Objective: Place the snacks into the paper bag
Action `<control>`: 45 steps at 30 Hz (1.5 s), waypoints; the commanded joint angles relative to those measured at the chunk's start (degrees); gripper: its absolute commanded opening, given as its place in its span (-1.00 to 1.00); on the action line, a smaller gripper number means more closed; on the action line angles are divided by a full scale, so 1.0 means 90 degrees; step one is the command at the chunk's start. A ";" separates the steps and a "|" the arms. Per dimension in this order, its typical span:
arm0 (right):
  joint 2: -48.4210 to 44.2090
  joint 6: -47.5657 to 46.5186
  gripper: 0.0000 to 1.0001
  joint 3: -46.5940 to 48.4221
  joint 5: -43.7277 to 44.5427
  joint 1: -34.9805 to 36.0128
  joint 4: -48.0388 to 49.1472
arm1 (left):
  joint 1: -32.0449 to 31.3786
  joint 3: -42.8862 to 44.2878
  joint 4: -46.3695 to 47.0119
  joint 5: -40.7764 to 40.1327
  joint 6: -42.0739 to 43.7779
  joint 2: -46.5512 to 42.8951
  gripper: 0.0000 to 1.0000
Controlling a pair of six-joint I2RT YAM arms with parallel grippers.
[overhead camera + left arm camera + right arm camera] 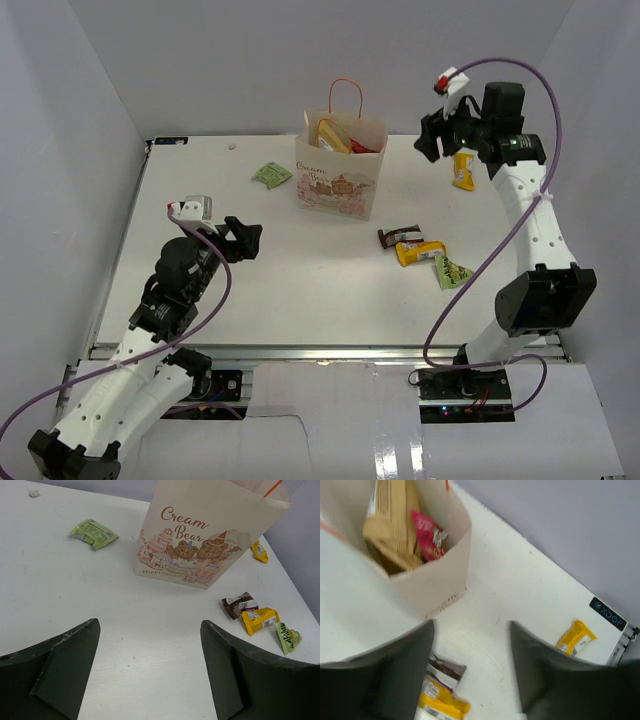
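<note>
Currently the paper bag (345, 185) stands upright on the far half of the bench (300, 290). A big tan packet (390, 525) and a pink packet (427, 535) are inside it. The right hand (428, 140) hangs in the air to the right of the bag's mouth, with its fingers spread and nothing between them. The left hand (243, 238) is over the bench in front of the bag and to its left; its fingers are wide apart and also empty. One green packet (271, 175) lies left of the bag. A yellow pouch (464, 170) lies to its right. Nearer, a brown bar (400, 237), a second yellow pouch (420, 252) and a second green packet (452, 271) lie close together.
</note>
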 commanded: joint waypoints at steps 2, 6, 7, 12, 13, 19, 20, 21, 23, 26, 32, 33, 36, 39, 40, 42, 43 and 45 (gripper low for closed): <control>-0.0454 -0.0528 0.58 -0.2117 -0.1053 -0.0051 -0.0556 | 0.0022 0.0011 -0.0012 -0.0106 -0.0428 0.0122 0.88; -0.0816 -0.0773 0.71 -0.3612 -0.0752 -0.0051 -0.0772 | 0.0022 -0.0028 0.0007 -0.0048 -0.0623 0.0269 0.91; -0.0904 -0.0841 0.73 -0.3818 -0.0547 -0.0051 -0.0791 | 0.0022 -0.0047 0.0017 0.0020 -0.0653 0.0308 0.91; -0.1313 -0.4614 0.78 -0.4961 -0.0702 -0.0071 -0.1172 | 0.0022 -0.0125 0.0115 0.0206 -0.0848 0.0581 0.91; -0.1469 -0.5230 0.78 -0.5127 -0.0653 -0.0100 -0.1095 | 0.0022 -0.0135 0.0144 0.0245 -0.0858 0.0620 0.91; -0.0564 -0.6925 0.62 -0.4661 -0.0438 -0.0100 -0.1279 | 0.0022 -0.0194 0.0281 0.0499 -0.0936 0.0797 0.91; -0.0408 -0.7032 0.59 -0.4554 -0.0467 -0.0100 -0.1367 | 0.0022 -0.0203 0.0271 0.0528 -0.0955 0.0787 0.91; -0.0097 -0.7159 0.53 -0.4340 -0.0458 -0.0090 -0.1435 | 0.0022 -0.0233 0.0261 0.0529 -0.0975 0.0777 0.91; 0.0198 -0.7190 0.46 -0.4153 -0.0438 -0.0071 -0.1621 | 0.0022 -0.0262 0.0222 0.0529 -0.0995 0.0690 0.91; 0.0550 -0.7151 0.31 -0.3947 -0.0292 -0.0061 -0.1661 | 0.0022 -0.0340 0.0125 0.0490 -0.1043 0.0504 0.91; 0.0804 -0.6995 0.13 -0.4063 0.0030 -0.0061 -0.1505 | 0.0022 -0.0555 0.0086 0.0372 -0.1180 0.0191 0.91; 0.0853 -0.6965 0.08 -0.4093 0.0098 -0.0061 -0.1408 | 0.0022 -0.0565 0.0105 0.0372 -0.1190 0.0191 0.91; 0.0922 -0.6780 -0.15 -0.4181 0.0168 -0.0061 -0.1348 | 0.0022 -0.0555 0.0134 0.0411 -0.1190 0.0240 0.91; 0.0844 -0.6643 -0.42 -0.4298 0.0070 -0.0061 -0.1358 | 0.0022 -0.0497 0.0115 0.0421 -0.1161 0.0298 0.91; 0.0815 -0.6624 -0.47 -0.4337 0.0041 -0.0061 -0.1358 | 0.0022 -0.0497 0.0134 0.0411 -0.1161 0.0289 0.91; 0.0727 -0.6517 -0.62 -0.4454 -0.0018 -0.0061 -0.1358 | 0.0022 -0.0545 0.0183 0.0402 -0.1161 0.0269 0.91; 0.0688 -0.6458 -0.65 -0.4484 -0.0037 -0.0061 -0.1358 | 0.0022 -0.0565 0.0241 0.0411 -0.1161 0.0260 0.91; 0.0522 -0.6273 -0.74 -0.4523 -0.0241 -0.0100 -0.1416 | 0.0022 -0.0594 0.0271 0.0411 -0.1161 0.0250 0.91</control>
